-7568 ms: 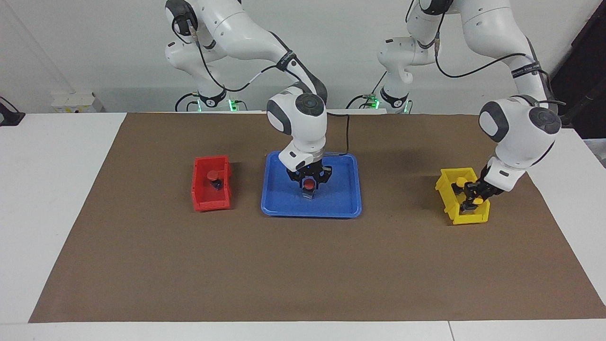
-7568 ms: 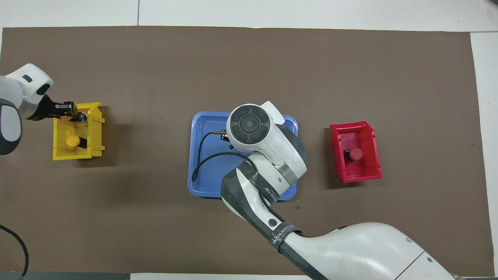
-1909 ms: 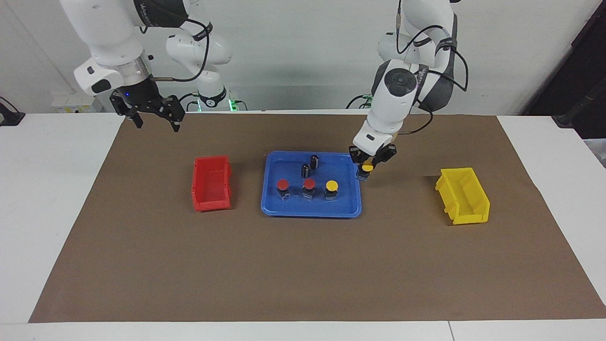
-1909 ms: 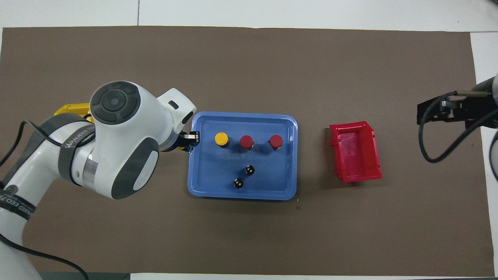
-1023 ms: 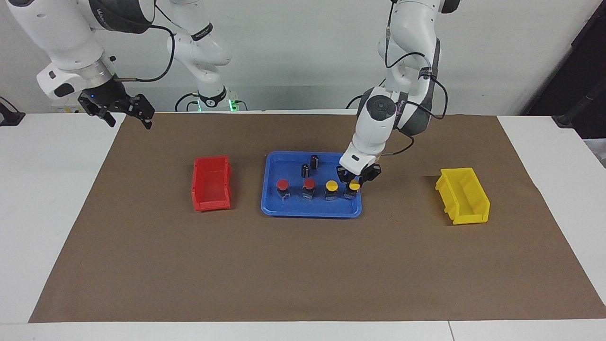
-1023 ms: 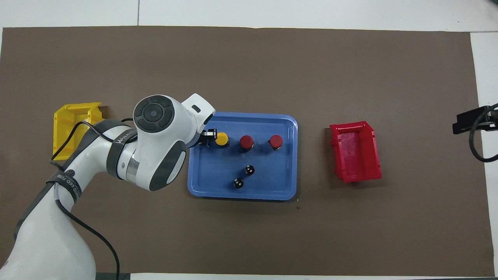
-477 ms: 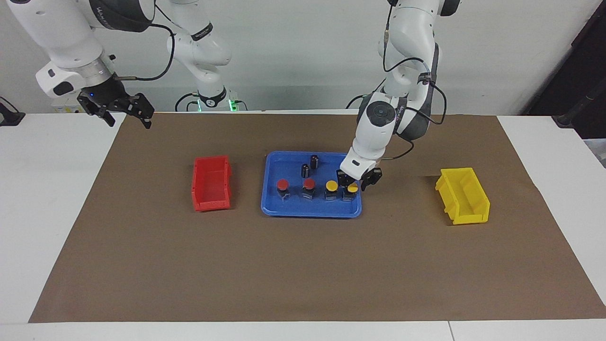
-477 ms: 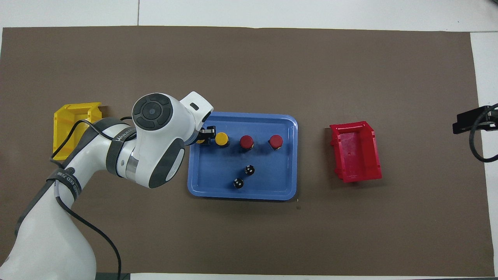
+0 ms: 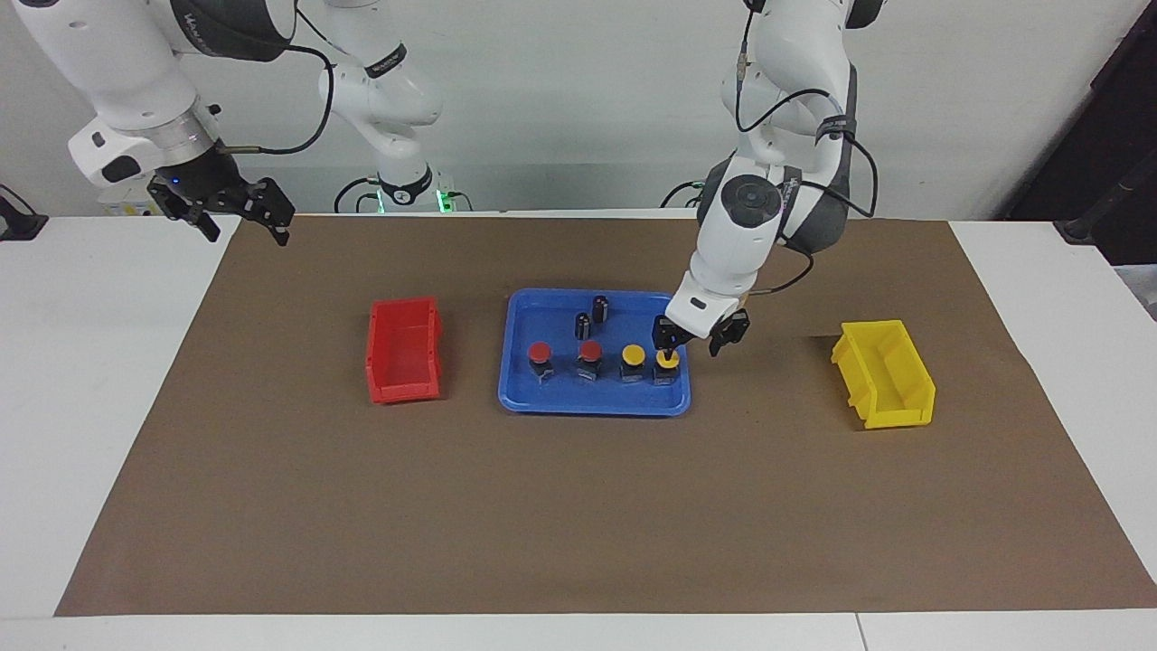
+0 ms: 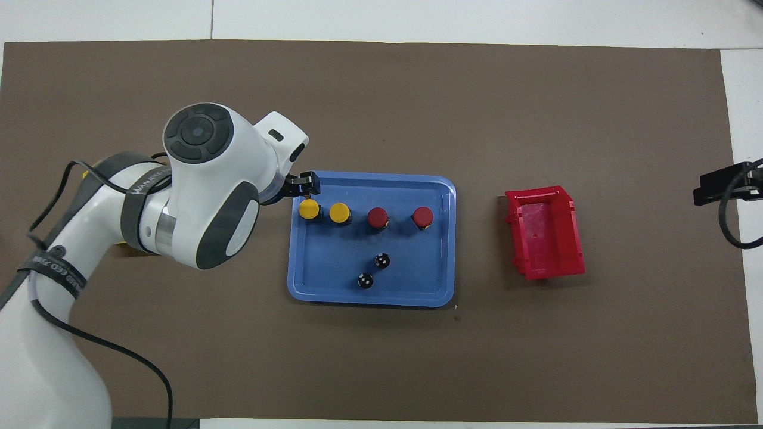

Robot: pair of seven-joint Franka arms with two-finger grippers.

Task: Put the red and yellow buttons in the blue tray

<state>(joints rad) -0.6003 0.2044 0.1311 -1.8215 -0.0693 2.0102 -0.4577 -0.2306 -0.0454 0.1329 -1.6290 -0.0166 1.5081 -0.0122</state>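
Observation:
The blue tray (image 9: 594, 400) (image 10: 369, 300) lies at the mat's middle. In it stand four buttons in a row: two red buttons (image 9: 540, 353) (image 9: 590, 352) and two yellow buttons (image 9: 633, 354) (image 9: 667, 361). From overhead the yellow pair (image 10: 309, 210) (image 10: 339, 213) is at the left arm's end of the tray and the red pair (image 10: 377, 217) (image 10: 422, 217) beside it. My left gripper (image 9: 696, 335) is open and empty, raised just above the end yellow button and the tray's rim. My right gripper (image 9: 242, 217) is open and empty, waiting high over the middle of the mat's short end.
Two capless dark cylinders (image 9: 583, 325) (image 9: 600, 307) stand in the tray, nearer to the robots than the buttons. An empty red bin (image 9: 404, 351) (image 10: 543, 232) sits toward the right arm's end. An empty yellow bin (image 9: 884, 372) sits toward the left arm's end.
My left gripper set the second yellow button down in the tray, opened, and has lifted off it toward the left arm's end. The right arm has risen and opened its gripper.

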